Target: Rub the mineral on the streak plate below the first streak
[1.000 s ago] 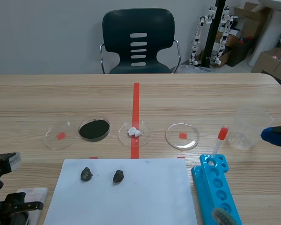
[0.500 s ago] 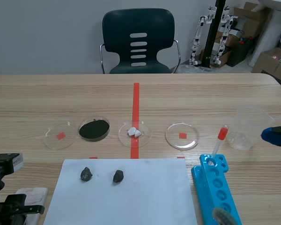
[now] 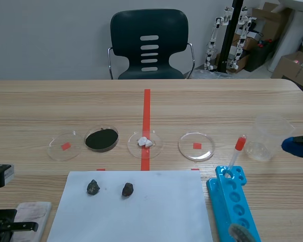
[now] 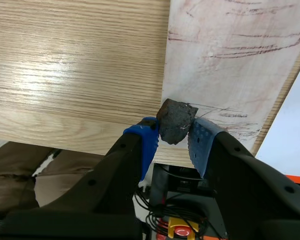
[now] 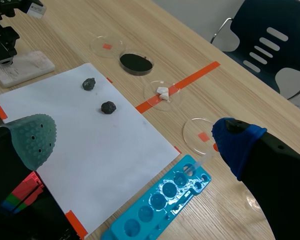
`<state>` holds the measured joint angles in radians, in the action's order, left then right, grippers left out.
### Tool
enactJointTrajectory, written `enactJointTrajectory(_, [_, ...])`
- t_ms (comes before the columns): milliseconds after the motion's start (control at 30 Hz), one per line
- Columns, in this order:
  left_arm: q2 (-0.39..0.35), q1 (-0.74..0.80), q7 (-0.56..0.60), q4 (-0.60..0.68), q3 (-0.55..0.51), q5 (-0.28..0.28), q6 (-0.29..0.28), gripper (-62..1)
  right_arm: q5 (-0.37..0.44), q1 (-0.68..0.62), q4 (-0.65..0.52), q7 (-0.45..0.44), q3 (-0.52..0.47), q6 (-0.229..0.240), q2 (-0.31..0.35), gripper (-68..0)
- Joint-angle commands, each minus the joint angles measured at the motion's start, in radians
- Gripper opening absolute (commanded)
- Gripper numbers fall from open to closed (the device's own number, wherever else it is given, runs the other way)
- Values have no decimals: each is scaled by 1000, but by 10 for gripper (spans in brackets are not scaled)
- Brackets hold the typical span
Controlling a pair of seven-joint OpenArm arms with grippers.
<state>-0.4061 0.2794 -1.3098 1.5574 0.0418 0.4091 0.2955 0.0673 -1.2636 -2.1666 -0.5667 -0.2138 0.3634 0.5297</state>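
Pads (image 4: 149, 137) of my left jaws clamp a dark, lumpy mineral (image 4: 176, 120), narrow around it, and the lump sits over the near end of the white streak plate (image 4: 230, 65). Whether it presses on the surface I cannot tell. Reddish-brown streaks (image 4: 250, 47) cross the plate farther ahead, and fainter dark lines run just beside the mineral. The plate lies on the desk (image 4: 75, 65) at my left, just beside a white paper sheet (image 3: 156, 212) that carries one dark rock (image 3: 93, 187) and a second rock (image 3: 127, 189) near it. My right jaws stand wide and hold nothing, grey-green pad (image 5: 32, 140) and blue pad (image 5: 237, 142) well apart, above the sheet and a blue tube rack (image 5: 160, 205). Beyond the sheet a dish of black powder (image 3: 101, 139) sits between a clear dish (image 3: 64, 146) and a dish of white pieces (image 3: 145, 142).
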Motion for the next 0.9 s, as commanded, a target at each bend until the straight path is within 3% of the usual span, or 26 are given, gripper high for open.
enactJointTrajectory(0, [-4, 8, 3, -11, -2, 62, -9, -524, 10, 3, -7, -11, -1, 0, 10, 4])
enactJointTrajectory(267, [-4, 8, 49, -11, 23, 194, -59, -524, 10, 3, -7, -11, -1, 0, 10, 4])
enactJointTrajectory(533, [-5, 8, 57, -11, 27, 208, -59, -524, 10, 3, -7, -11, -1, 0, 10, 4])
enactJointTrajectory(600, [-5, 8, 46, -11, 27, 170, -55, -524, 10, 3, -7, -11, -1, 0, 10, 4])
enactJointTrajectory(733, [-5, 8, -11, -11, 27, 40, -13, -524, 10, 3, -7, -11, -1, 0, 10, 4])
enactJointTrajectory(867, [-5, 8, -43, -10, 27, -22, 16, -523, 10, 3, -7, -11, -1, 0, 10, 4])
